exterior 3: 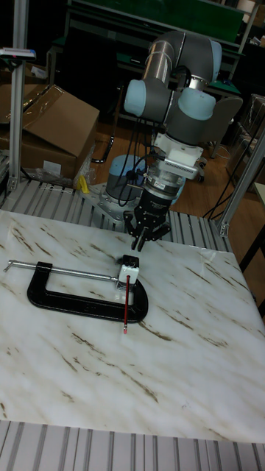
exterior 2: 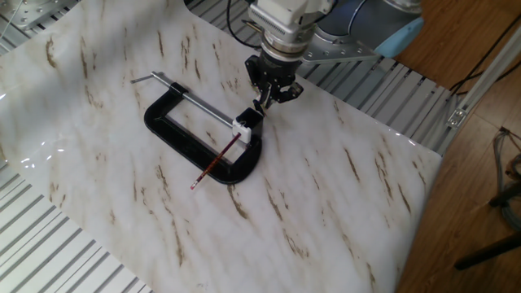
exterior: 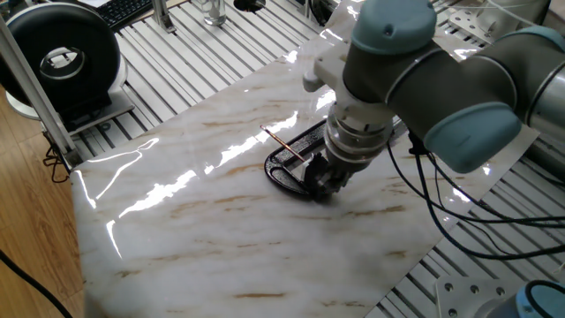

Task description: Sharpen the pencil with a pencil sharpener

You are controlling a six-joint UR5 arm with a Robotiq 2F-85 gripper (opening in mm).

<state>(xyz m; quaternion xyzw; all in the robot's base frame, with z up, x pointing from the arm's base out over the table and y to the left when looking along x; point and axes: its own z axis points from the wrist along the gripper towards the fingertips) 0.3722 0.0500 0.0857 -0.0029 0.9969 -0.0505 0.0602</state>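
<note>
gripper (exterior 2: 264, 103) being held just above the sharpener (exterior 2: 245, 124)
grip state cannot be told; pencil (exterior 2: 216, 161) is being carried in the sharpener, across the clamp (exterior 2: 181, 140).

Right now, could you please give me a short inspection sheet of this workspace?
Surface: marble-patterned board lying on slatted metal table.
Job's things: pencil lies across the black C-clamp, one end in the pencil sharpener, which the clamp holds.
Clutter: nothing seen on the board apart from the clamp.
Pincer: pincer hovers just above the sharpener; open or shut cannot be told.
Cables: black cables hang from the arm past the board's edge.
Surroundings: cardboard box, keyboard, round black device.
</note>
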